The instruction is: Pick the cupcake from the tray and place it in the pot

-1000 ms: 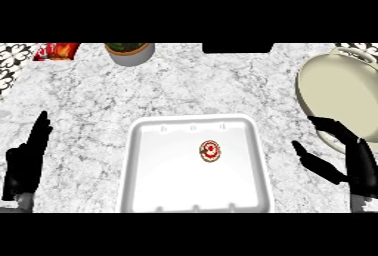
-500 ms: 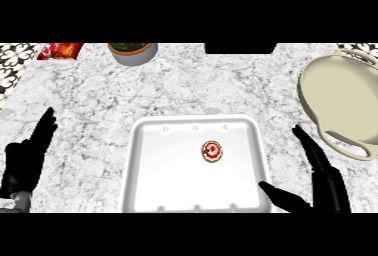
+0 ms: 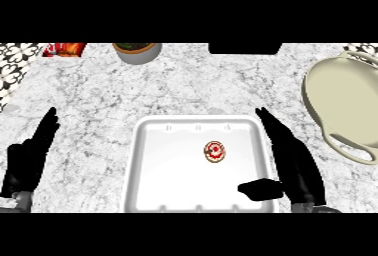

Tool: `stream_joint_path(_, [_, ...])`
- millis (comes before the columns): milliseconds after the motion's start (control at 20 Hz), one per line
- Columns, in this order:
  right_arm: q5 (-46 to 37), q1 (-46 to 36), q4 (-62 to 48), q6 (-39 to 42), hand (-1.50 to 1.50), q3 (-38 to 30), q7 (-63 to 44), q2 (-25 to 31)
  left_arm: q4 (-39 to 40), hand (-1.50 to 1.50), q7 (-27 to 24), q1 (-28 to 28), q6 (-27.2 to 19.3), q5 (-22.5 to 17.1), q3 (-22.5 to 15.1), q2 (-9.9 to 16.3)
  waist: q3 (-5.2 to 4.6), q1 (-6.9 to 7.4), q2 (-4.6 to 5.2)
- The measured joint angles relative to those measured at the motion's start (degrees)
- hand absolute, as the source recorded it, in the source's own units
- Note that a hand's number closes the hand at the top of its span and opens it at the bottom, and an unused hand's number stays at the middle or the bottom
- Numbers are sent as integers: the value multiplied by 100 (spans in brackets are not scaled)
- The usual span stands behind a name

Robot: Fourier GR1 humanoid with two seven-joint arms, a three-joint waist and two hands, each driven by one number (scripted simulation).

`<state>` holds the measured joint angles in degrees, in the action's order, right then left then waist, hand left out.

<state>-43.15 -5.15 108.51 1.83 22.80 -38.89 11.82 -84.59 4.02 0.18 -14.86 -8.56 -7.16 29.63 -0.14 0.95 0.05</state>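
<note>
The cupcake (image 3: pixel 214 151) sat inside the white tray (image 3: pixel 148 165), a little right of the tray's middle, with red and white icing facing up. Nothing touched it. The tray lay on the marble counter (image 3: pixel 184 85), near its front edge.

The right hand (image 3: pixel 291 160) was over the tray's right rim, its fingers (image 3: pixel 272 125) stretched out straight and pointing away from the robot, and its thumb (image 3: pixel 258 190) spread out to the side over the tray's lower right corner. It was wide open and held nothing, and the cupcake lay just to its left, apart from it.

The left hand (image 3: pixel 29 157) rested at the view's left edge, open with fingers straight, well apart from the tray.

The cream pot (image 3: pixel 347 95) stood at the counter's right side, partly cut off by the view's edge, one handle (image 3: pixel 353 148) pointing toward the robot. At the back of the counter stood a small grey planter (image 3: pixel 137 51), and a red packet (image 3: pixel 65 48) lay to its left.
</note>
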Motion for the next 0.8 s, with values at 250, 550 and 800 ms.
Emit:
stream_joint_path(250, [379,-870,-662,1344,-150,49,-1091,-263,-26,0,-4,13,6,72,-49,-66,1,54,14])
stream_joint_path(550, [970,-1788,-1522,2176,-150,-165,-1643,-784,-20,0,13,11,75,101,59,-63,7,13,7])
stream_joint_path(800, [1229,-2281,-2132,2367,-150,-272,-1749,-1020,-77,0,109,43,130,155,118,-121,11,-19,-1])
